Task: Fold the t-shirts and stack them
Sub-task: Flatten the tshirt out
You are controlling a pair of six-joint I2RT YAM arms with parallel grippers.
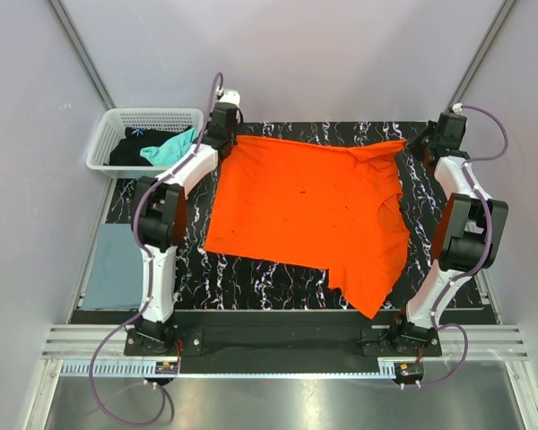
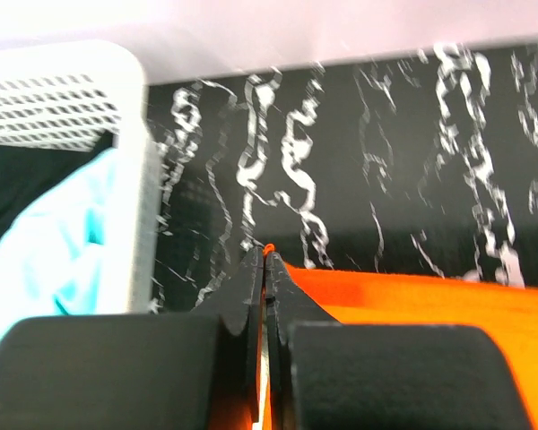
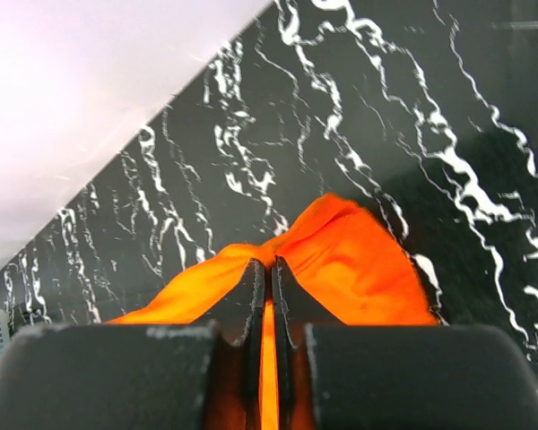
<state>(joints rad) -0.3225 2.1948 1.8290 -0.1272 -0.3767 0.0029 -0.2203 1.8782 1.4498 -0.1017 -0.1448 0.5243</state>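
A bright orange t-shirt point(image 1: 309, 210) lies spread on the black marbled mat, its near right part hanging toward the front edge. My left gripper point(image 1: 226, 134) is shut on the shirt's far left corner; the left wrist view shows orange cloth point(image 2: 430, 300) pinched between the closed fingers point(image 2: 247, 287). My right gripper point(image 1: 421, 143) is shut on the far right corner, with orange cloth point(image 3: 359, 260) bunched at the fingertips point(image 3: 251, 278). A slate grey-blue t-shirt point(image 1: 115, 266) lies folded at the left. Teal point(image 1: 170, 150) and black point(image 1: 134, 148) t-shirts sit in the basket.
A white plastic lattice basket point(image 1: 108, 134) stands at the far left, beside my left gripper; it also shows in the left wrist view point(image 2: 63, 98). The black marbled mat point(image 1: 251, 282) covers the table. Grey walls close in the back and sides.
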